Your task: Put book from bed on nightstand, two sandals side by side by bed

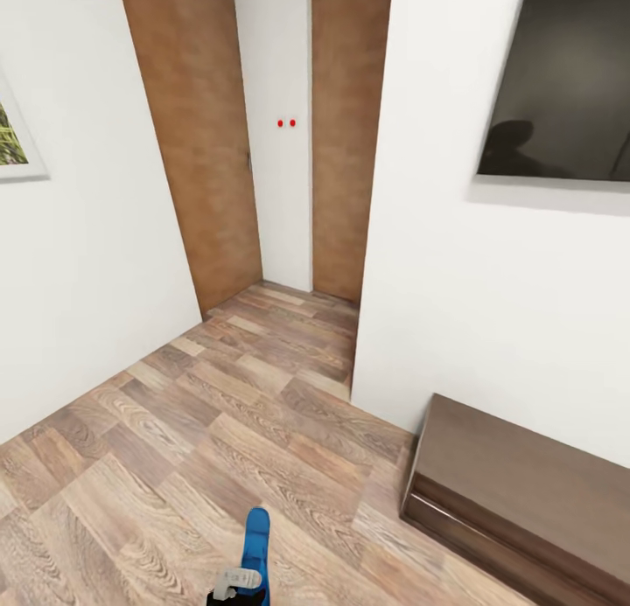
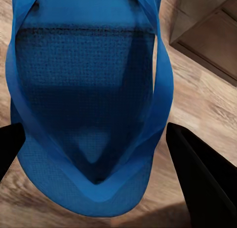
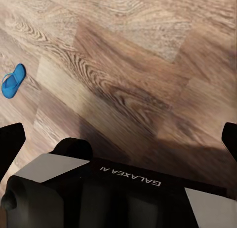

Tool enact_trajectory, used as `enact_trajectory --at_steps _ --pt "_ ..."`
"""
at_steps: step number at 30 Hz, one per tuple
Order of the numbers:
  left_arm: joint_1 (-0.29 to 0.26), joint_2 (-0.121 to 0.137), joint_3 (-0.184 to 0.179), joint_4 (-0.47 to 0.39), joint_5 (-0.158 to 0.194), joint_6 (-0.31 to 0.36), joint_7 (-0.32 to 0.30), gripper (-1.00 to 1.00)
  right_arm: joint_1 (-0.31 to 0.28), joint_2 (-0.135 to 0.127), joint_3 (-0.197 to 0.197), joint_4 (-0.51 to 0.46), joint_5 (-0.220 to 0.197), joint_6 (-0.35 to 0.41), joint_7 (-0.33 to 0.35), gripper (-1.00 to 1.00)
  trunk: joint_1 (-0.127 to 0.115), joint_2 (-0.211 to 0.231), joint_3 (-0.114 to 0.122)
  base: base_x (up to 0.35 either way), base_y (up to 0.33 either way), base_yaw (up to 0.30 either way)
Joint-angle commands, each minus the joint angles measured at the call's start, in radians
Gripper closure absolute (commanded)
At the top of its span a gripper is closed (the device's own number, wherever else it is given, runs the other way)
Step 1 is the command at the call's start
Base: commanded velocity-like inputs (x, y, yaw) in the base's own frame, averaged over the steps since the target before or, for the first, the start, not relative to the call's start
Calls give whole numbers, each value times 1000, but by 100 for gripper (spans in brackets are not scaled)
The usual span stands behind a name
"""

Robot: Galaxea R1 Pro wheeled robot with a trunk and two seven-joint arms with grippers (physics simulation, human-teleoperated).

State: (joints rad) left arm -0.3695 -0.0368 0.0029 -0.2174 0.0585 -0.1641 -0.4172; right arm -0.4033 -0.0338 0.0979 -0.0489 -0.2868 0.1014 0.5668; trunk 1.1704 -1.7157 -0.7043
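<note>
Blue fills my left wrist view: one sandal [image 2: 86,104], straps up and toe end toward the lens, sits between my left gripper's [image 2: 94,154] jaws, whose dark tips stand on either side of it. They seem clamped on it, though the contact itself is hidden from me. From the head view I see the same sandal at 6 o'clock, standing up over the left gripper, which is cut off by the frame edge.

My right gripper [image 3: 118,134] looks down at the plank floor [image 3: 148,65]; its jaws are wide apart with nothing between them. A second sandal [image 3: 13,81] lies flat on the floor, small and far off.

Ahead, at 12 o'clock, a narrow passage runs between brown doors [image 1: 197,142]. A long low dark bench [image 1: 525,492] sits at 4 o'clock against the white wall [image 1: 437,265], partly cropped, with a dark screen [image 1: 560,73] above it.
</note>
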Motion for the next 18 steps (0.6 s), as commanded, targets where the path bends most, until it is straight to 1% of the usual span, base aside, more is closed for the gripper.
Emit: enact_trajectory --at_steps 1,8,13,18 --pt "-1 0 0 1 6 -2 -3 100 0 0 8 -2 -11 7 2 -100 0 0 -1 190 0 3" --pt "-1 0 0 1 6 -2 -3 100 0 0 8 -2 -11 7 2 -100 0 0 -1 197 0 12" --pt "0 0 0 1 6 -2 -3 100 0 0 8 -2 -11 7 2 -100 0 0 -1 211 0 179" --pt "-1 0 0 1 6 -2 -3 100 0 0 8 -2 -10 7 2 -100 0 0 -1 213 0 28"
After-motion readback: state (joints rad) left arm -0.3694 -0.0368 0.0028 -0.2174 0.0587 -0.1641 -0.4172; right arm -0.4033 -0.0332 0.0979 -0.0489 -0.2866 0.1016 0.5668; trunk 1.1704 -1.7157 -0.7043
